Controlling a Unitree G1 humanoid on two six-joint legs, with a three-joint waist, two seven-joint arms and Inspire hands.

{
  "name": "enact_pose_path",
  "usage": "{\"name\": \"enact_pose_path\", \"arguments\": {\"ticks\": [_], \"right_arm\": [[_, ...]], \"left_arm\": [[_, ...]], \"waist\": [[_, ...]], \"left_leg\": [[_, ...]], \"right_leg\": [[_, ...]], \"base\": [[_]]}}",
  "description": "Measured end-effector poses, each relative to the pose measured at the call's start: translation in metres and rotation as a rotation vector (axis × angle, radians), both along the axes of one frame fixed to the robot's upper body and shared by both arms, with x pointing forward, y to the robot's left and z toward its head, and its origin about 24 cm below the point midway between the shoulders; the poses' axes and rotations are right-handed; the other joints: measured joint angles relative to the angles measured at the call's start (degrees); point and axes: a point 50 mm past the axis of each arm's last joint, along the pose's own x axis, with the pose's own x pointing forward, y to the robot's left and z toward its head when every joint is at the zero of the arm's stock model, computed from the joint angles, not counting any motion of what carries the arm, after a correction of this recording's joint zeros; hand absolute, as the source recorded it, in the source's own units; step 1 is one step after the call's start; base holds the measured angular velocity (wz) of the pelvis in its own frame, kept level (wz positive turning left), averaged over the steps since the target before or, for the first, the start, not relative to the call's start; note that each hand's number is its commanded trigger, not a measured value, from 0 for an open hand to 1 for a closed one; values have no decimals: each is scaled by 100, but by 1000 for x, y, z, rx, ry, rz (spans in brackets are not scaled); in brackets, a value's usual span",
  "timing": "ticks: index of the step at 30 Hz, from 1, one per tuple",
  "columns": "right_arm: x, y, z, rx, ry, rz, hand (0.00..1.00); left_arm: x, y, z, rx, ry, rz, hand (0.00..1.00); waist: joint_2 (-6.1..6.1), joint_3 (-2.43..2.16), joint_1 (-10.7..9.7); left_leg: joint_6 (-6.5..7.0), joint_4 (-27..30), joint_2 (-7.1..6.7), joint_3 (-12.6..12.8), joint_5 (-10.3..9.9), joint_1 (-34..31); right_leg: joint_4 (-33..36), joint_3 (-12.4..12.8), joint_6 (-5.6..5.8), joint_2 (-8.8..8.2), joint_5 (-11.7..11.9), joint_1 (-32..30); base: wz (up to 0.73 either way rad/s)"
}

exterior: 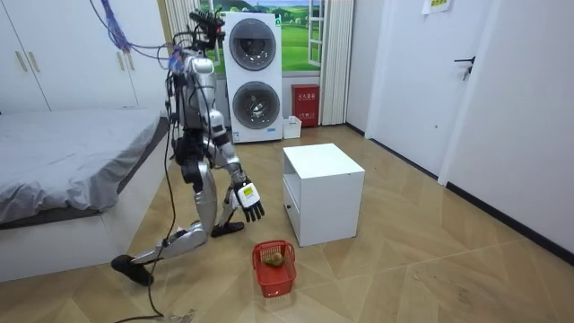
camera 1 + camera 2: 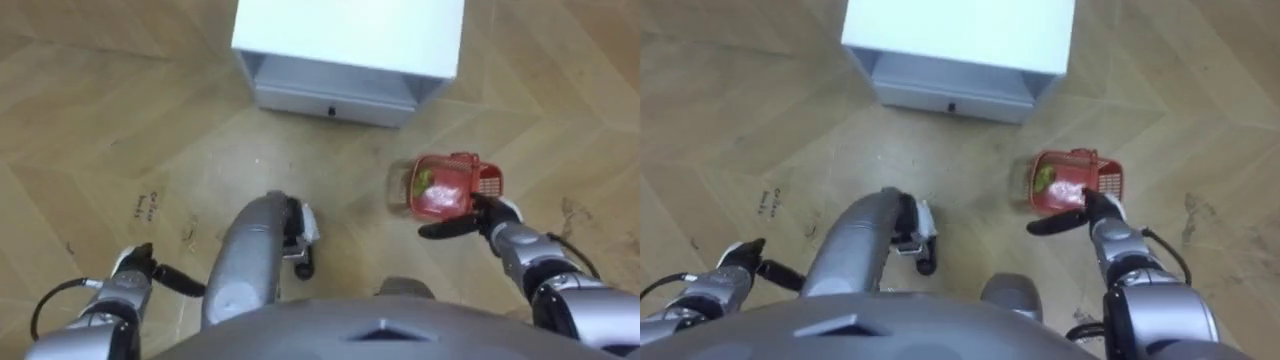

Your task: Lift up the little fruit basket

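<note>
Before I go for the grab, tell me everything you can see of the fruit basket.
The fruit basket is small, red, plastic-looking, with latticed walls and an open top. It stands upright on the wooden floor by the front corner of the white cabinet, to the robot's right. Yellow-green fruit lies inside. The right hand, fingers straight, overlaps its near edge in the eye views, but the room view shows it above the basket, not touching.

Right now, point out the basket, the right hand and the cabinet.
basket (image 2: 442, 200): left eye view, red inside.
right hand (image 2: 466, 225): left eye view, dark finger.
cabinet (image 2: 350, 35): left eye view, white top.
</note>
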Motion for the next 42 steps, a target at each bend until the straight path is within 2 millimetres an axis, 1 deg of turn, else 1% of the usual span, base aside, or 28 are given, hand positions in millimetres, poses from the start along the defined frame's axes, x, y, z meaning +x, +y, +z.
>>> {"name": "enact_pose_path", "arguments": {"ticks": [1, 2, 3, 4, 5, 6, 7, 8, 9, 10, 11, 13, 14, 15, 16, 17, 18, 19, 21, 22, 24, 25, 28, 31, 36, 39, 41, 42], "right_arm": [[-1, 1, -1, 21, -1, -8, 0], [-6, 2, -3, 34, 7, -15, 0], [-13, 3, -6, 51, 23, -30, 0], [-17, 2, -7, 56, 28, -42, 0], [-18, 1, -6, 56, 27, -46, 0], [-15, 1, -5, 59, 13, -53, 0], [-11, 2, -3, 66, -12, -57, 0], [-9, 3, -2, 68, -26, -57, 0], [-6, 4, 0, 67, -53, -55, 0], [-5, 4, 1, 67, -66, -56, 0], [-4, 5, 3, 61, -90, -63, 0], [-5, 4, 7, 33, -142, -82, 0], [-4, 4, 8, 31, -156, -90, 0], [2, 4, 13, 23, -188, -92, 0], [11, 5, 18, 16, -229, -91, 0], [15, 5, 21, 12, -250, -90, 0], [24, 5, 27, 1, -289, -89, 0], [28, 5, 30, -3, -306, -89, 0], [38, 6, 39, -14, -374, -88, 0], [43, 5, 42, -18, -395, -89, 0], [45, 3, 46, -32, -415, -96, 0], [46, -1, 48, -44, -425, -97, 0], [50, -7, 55, -75, -455, -101, 0], [54, -22, 65, -118, -494, -129, 0], [62, -33, 78, -168, -553, -156, 0], [62, -36, 80, -180, -570, -167, 0], [61, -38, 79, -183, -562, -169, 0], [59, -39, 77, -185, -551, -172, 0]], "left_arm": [[3, 0, 1, -9, -22, 22, 0], [5, 0, 2, -13, -32, 34, 0], [5, 1, 2, -10, -37, 38, 0], [2, 0, 1, 0, -30, 35, 0], [-1, 0, -1, 4, -24, 34, 0], [-8, -1, -3, 11, -7, 31, 0], [-15, 0, -5, 17, 12, 35, 0], [-18, 0, -6, 19, 19, 37, 0], [-25, 1, -7, 22, 31, 38, 0], [-29, 1, -8, 21, 39, 42, 0], [-37, 2, -10, 15, 48, 66, 0], [-48, 4, -11, 34, 50, 97, 0], [-51, 4, -11, 41, 49, 103, 0], [-57, 5, -12, 46, 49, 115, 0], [-63, 5, -13, 51, 55, 124, 0], [-64, 5, -13, 50, 54, 131, 0], [-64, 2, -14, 39, 50, 137, 0], [-64, 1, -14, 37, 48, 134, 0], [-63, -1, -15, 37, 42, 105, 0], [-63, -1, -15, 38, 43, 89, 0], [-61, -2, -14, 37, 25, 76, 0], [-60, -2, -14, 35, 16, 73, 0], [-64, -2, -15, 36, 23, 68, 0], [-70, 3, -14, 48, 38, 72, 0], [-79, 12, -12, 71, 59, 79, 0], [-83, 12, -12, 71, 69, 78, 0], [-84, 12, -12, 70, 72, 76, 0], [-85, 12, -12, 68, 77, 72, 0]], "waist": [[-46, 21, 27], [-73, 30, 85], [-118, 36, 134], [-160, 60, 123], [-171, 62, 121], [-189, 62, 116], [-230, 66, 89], [-257, 74, 61], [-318, 76, -7], [-331, 67, -16], [-366, 40, -49], [-454, -8, -167], [-479, -18, -204], [-534, -28, -286], [-604, -29, -360], [-631, -28, -369], [-583, -1, -378], [-591, 2, -393], [-591, 1, -404], [-591, 1, -420], [-592, 1, -438], [-595, 1, -455], [-623, 10, -509], [-661, -5, -494], [-680, 3, -493], [-696, 8, -493], [-703, 15, -494], [-708, 11, -490]], "left_leg": [[-29, 625, 12, -2, -189, -331], [-47, 905, 25, -2, -270, -490], [-58, 1376, 79, -3, -379, -749], [-53, 1736, 104, -3, -430, -993], [-49, 1887, 127, -2, -446, -1107], [-47, 2153, 200, -3, -474, -1299], [-75, 2324, 229, -3, -490, -1438], [-83, 2379, 230, -2, -493, -1476], [-98, 2449, 224, 8, -496, -1512], [-107, 2469, 227, 8, -499, -1517], [-136, 2478, 219, 8, -492, -1516], [-175, 2488, 131, 8, -459, -1506], [-188, 2495, 84, 8, -454, -1506], [-218, 2521, 24, 8, -457, -1508], [-296, 2561, -37, 3, -483, -1511], [-342, 2592, -47, -3, -506, -1513], [-438, 2633, -100, -140, -524, -1524], [-487, 2629, -160, -203, -514, -1527], [-667, 2611, -373, -397, -512, -1526], [-702, 2604, -459, -456, -500, -1518], [-729, 2586, -537, -490, -504, -1511], [-756, 2573, -548, -489, -518, -1511], [-772, 2544, -615, -481, -511, -1513], [-772, 2542, -628, -481, -510, -1510], [-773, 2521, -634, -458, -508, -1437], [-787, 2464, -689, -414, -499, -1361], [-795, 2439, -721, -406, -493, -1319], [-795, 2426, -726, -401, -493, -1311]], "right_leg": [[826, 53, -116, -11, -302, -175], [1228, 85, -155, -14, -361, -281], [1912, 132, -195, -23, -424, -463], [2439, 137, -200, -58, -474, -594], [2659, 138, -209, -63, -500, -661], [3032, 150, -222, -75, -545, -774], [3322, 166, -215, -87, -566, -848], [3426, 179, -217, -86, -568, -860], [3570, 200, -216, -75, -571, -864], [3606, 205, -211, -72, -574, -856], [3641, 212, -194, -73, -587, -846], [3657, 202, -207, -68, -672, -736], [3661, 202, -209, -68, -709, -694], [3690, 242, -242, -71, -795, -637], [3757, 338, -250, -84, -877, -607], [3798, 396, -257, -83, -911, -600], [3809, 434, -254, -6, -925, -585], [3812, 458, -256, -2, -928, -585], [3808, 538, -257, 18, -928, -578], [3800, 556, -257, 7, -928, -561], [3780, 545, -253, -10, -925, -537], [3775, 533, -253, -23, -924, -538], [3768, 525, -252, -83, -924, -531], [3766, 525, -251, -96, -923, -526], [3749, 528, -251, -131, -924, -462], [3734, 520, -254, -212, -922, -391], [3717, 494, -254, -242, -920, -343], [3710, 478, -250, -257, -919, -333]], "base": [[25], [6], [5], [6], [0], [0], [0], [9], [9], [7], [5], [17], [18], [0], [-12], [-27], [-23], [-25], [-19], [-10], [3], [7], [4], [0], [0], [3], [7], [7]]}}
